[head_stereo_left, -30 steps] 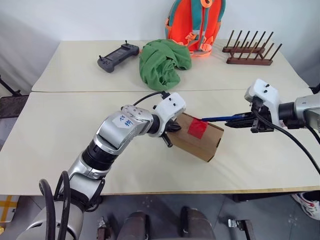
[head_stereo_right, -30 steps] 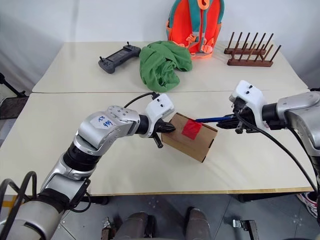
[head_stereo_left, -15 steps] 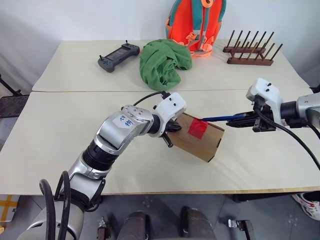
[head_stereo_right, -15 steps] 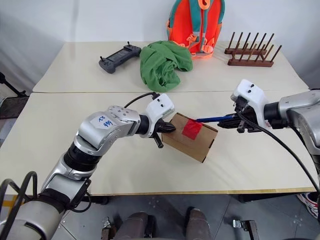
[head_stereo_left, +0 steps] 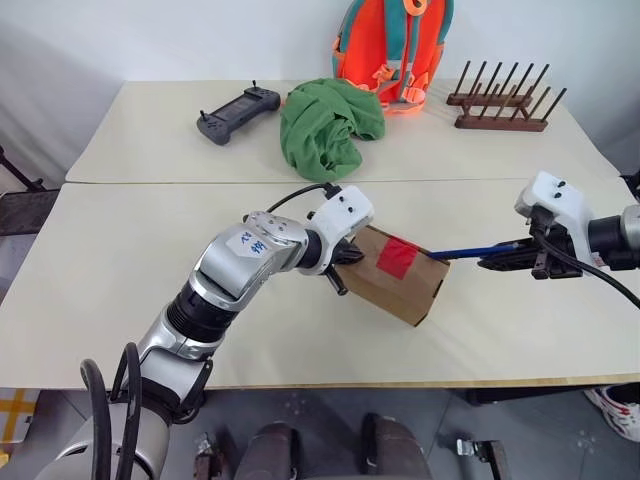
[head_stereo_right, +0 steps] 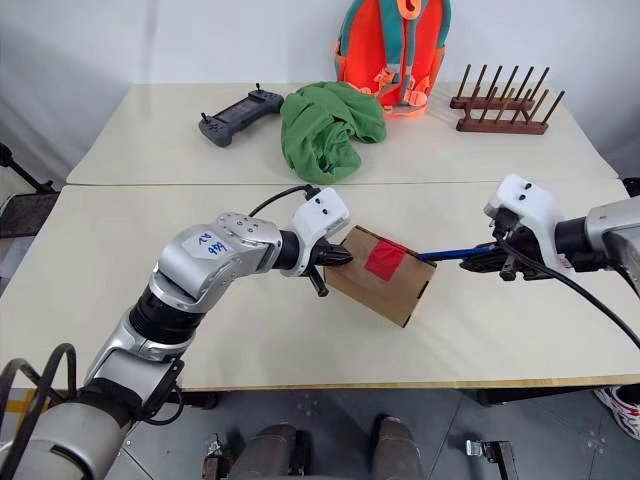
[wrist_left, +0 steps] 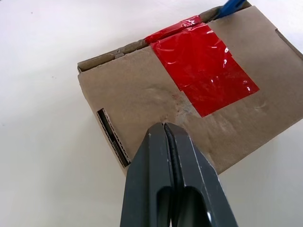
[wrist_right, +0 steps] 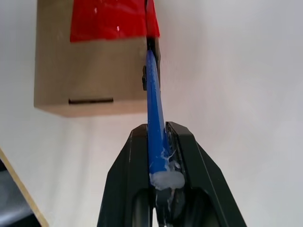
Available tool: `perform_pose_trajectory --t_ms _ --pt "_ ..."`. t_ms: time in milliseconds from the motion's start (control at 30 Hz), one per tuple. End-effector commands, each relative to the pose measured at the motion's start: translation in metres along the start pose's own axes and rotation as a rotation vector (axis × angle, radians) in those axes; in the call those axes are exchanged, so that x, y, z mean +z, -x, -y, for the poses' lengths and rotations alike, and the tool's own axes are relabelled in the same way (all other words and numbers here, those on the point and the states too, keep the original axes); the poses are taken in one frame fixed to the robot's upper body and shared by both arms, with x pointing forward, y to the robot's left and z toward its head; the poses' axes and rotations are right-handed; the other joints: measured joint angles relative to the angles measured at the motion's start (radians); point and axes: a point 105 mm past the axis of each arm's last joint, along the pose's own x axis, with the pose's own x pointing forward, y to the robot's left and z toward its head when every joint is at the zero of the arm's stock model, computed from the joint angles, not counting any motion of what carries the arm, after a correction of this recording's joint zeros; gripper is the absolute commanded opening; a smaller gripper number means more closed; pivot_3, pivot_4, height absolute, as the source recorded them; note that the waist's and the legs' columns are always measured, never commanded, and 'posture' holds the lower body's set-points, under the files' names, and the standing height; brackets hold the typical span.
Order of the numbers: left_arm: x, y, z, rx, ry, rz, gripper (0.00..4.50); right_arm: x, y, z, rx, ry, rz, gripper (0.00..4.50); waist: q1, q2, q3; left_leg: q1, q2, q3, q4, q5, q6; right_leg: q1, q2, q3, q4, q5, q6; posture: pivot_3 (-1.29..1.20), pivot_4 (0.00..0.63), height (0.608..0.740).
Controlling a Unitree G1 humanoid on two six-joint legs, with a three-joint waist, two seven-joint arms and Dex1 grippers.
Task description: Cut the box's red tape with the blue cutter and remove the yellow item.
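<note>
The brown cardboard box lies at an angle on the near table, with the red tape across its top seam. My left gripper is shut and its tips press on the box's top near its left end. To the right of the box, my right gripper is shut on the blue cutter. The cutter's tip sits at the box's far right top edge, just beside the red tape. The yellow item is on the floor below the near table's edge.
On the far table lie a crumpled green cloth, a dark grey controller, an orange backpack and a wooden rack. A seam runs between the two tables.
My right gripper has drawn back to the right with the cutter, so the tip has slid from the tape's far edge to the box's right edge. The left gripper and the box stayed put.
</note>
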Motion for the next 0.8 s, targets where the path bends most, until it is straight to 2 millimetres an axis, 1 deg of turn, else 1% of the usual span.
perform_pose_trajectory --t_ms 33,200,333,433,567,667,733,767,800 --pt "-0.01 -0.003 -0.003 0.017 0.02 -0.036 0.03 0.009 0.017 0.004 -0.05 0.045 0.019 0.16 0.0 0.0 0.0 0.0 0.0 0.0 0.0 0.0 0.0 0.0 0.0 0.0 0.0 0.0 0.0 0.0 0.15 0.74" --pt "-0.009 -0.004 -0.004 0.018 0.02 -0.034 0.03 0.013 0.026 0.01 -0.096 0.032 0.049 0.16 0.001 0.0 0.0 0.0 0.0 0.0 0.0 0.0 0.0 0.0 0.0 0.0 0.0 0.0 0.0 0.0 0.15 0.74" --pt "-0.009 -0.004 -0.006 0.024 0.02 -0.031 0.03 0.025 0.05 0.014 -0.151 -0.014 0.148 0.16 0.001 0.0 0.0 0.0 0.0 0.0 0.0 0.0 0.0 0.0 0.0 0.0 0.0 0.0 0.0 0.0 0.15 0.74" --pt "-0.009 -0.005 -0.007 0.023 0.017 -0.032 0.03 0.026 0.068 0.013 -0.183 -0.047 0.21 0.16 0.003 0.0 0.0 0.0 0.0 0.0 0.0 0.0 0.0 0.0 0.0 0.0 0.0 0.0 0.0 0.0 0.15 0.74" --pt "-0.008 -0.006 -0.007 0.014 0.008 -0.031 0.03 0.021 0.082 0.014 -0.216 -0.079 0.263 0.16 0.002 0.0 0.0 0.0 0.0 0.0 0.0 0.0 0.0 0.001 0.0 0.0 0.0 0.0 0.0 0.0 0.15 0.74" --pt "-0.005 -0.008 -0.007 -0.001 -0.008 -0.028 0.03 0.014 0.09 0.02 -0.261 -0.136 0.338 0.16 0.002 0.0 0.0 0.001 0.0 0.0 0.0 0.0 0.0 0.001 0.0 0.001 0.001 0.0 0.0 0.0 0.15 0.74" --pt "-0.004 -0.009 -0.006 -0.01 -0.013 -0.026 0.03 0.008 0.089 0.027 -0.298 -0.171 0.373 0.16 0.003 0.0 0.0 0.001 0.0 0.0 0.001 0.0 0.0 0.001 0.0 0.001 0.001 0.0 0.0 0.0 0.15 0.74" --pt "-0.002 -0.01 -0.005 -0.017 -0.019 -0.024 0.03 0.0 0.084 0.033 -0.316 -0.197 0.413 0.16 0.003 0.0 0.0 0.001 0.0 0.0 0.001 0.0 0.0 0.001 0.0 0.001 0.001 0.0 0.0 0.0 0.15 0.74" --pt "0.0 -0.011 -0.004 -0.023 -0.029 -0.02 0.03 -0.013 0.075 0.041 -0.341 -0.236 0.439 0.16 0.003 -0.002 -0.001 0.001 0.0 0.0 0.001 0.0 0.0 0.001 0.0 0.001 0.001 0.001 0.0 0.0 0.15 0.74"
